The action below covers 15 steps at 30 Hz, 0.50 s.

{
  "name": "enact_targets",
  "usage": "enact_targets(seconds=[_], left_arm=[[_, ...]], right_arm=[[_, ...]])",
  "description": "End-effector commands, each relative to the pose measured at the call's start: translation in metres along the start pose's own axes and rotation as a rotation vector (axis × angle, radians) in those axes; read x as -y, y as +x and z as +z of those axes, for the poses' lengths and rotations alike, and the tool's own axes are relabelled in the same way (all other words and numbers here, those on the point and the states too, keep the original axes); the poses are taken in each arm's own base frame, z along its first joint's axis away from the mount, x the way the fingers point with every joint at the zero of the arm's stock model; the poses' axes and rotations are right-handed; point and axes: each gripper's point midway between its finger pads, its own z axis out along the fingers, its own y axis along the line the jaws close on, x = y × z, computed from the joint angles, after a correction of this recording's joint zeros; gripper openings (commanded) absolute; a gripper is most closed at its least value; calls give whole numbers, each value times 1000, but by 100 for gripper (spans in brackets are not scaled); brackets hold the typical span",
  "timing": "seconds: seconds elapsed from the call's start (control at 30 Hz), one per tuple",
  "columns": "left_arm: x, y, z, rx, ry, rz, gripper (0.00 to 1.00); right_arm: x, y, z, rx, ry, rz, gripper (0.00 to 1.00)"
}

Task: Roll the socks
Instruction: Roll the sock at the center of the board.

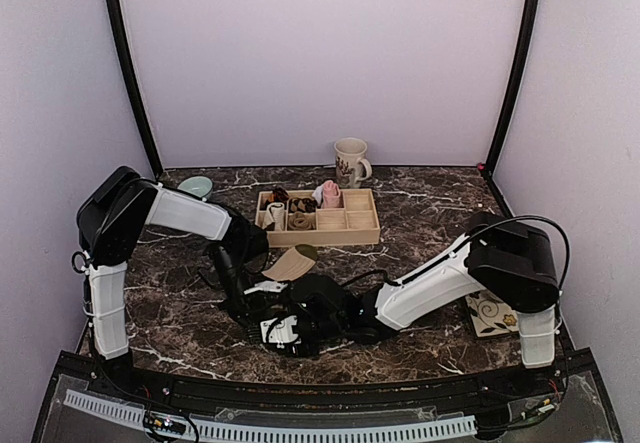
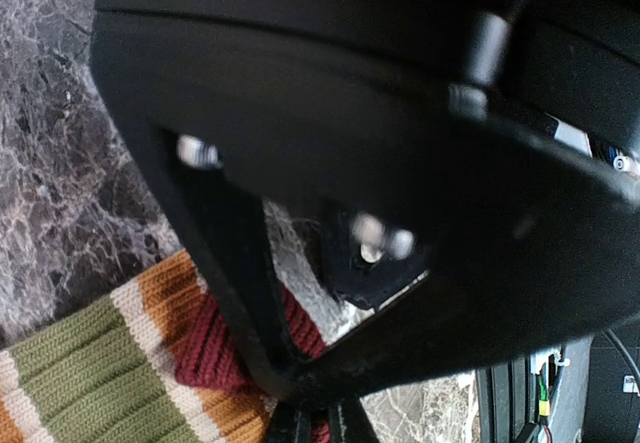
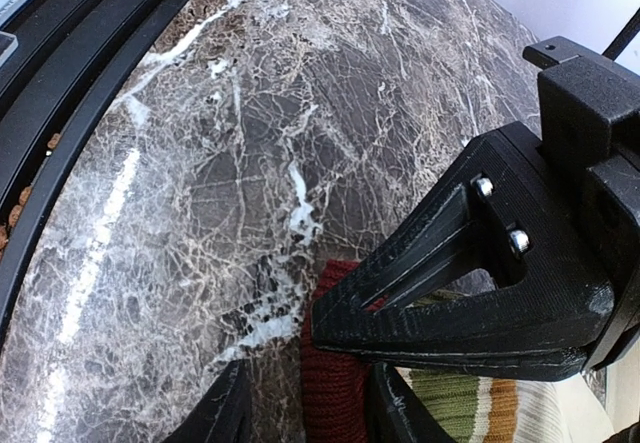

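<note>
Underneath, ribbed striped sock on marble.

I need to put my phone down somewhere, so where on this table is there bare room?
Bare marble lies right of the wooden tray, between it and the right arm, and at front left beside the left arm. Centre front is crowded: the left tool and right tool meet at the striped sock.
</note>
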Motion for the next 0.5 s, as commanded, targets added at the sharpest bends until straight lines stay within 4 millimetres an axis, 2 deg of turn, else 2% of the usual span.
enact_targets(seconds=[0.0,0.1,0.23,0.37,0.47], left_arm=[[-1,11,6,-58,9,11,0],[-1,10,6,-55,10,8,0],[0,10,6,-57,12,6,0],[-2,11,4,-59,5,7,0],[-4,10,2,-60,-10,10,0]], right_arm=[[12,13,5,-41,44,5,40],[14,17,8,-60,43,-3,40],[7,26,10,-71,21,21,39],[-11,49,10,-120,-18,60,37],[-27,65,7,-159,-58,113,31]])
